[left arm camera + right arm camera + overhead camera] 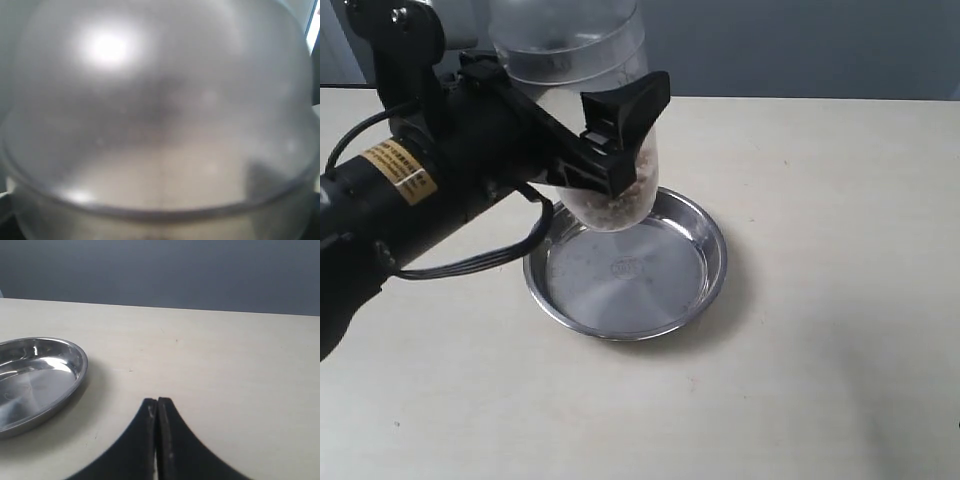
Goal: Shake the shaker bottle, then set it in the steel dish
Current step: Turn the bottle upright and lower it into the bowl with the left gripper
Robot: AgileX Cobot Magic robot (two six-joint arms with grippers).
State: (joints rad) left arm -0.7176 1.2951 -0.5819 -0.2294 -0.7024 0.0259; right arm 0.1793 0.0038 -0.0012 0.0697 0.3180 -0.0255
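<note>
Shaker bottle [570,50], its top cropped, sits clamped in the left tool [620,135].

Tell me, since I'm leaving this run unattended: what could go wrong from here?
The shaker bottle looks nearer the far rim of the steel dish than its centre; lowered straight, it might catch the rim and tip. The left gripper clamps the bottle's tapered wall, so it could slip.

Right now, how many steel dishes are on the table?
1. The steel dish sits on the table, mid exterior view, below the shaker bottle held in the left gripper. The right wrist view shows this same dish. The arm hides some table.
</note>
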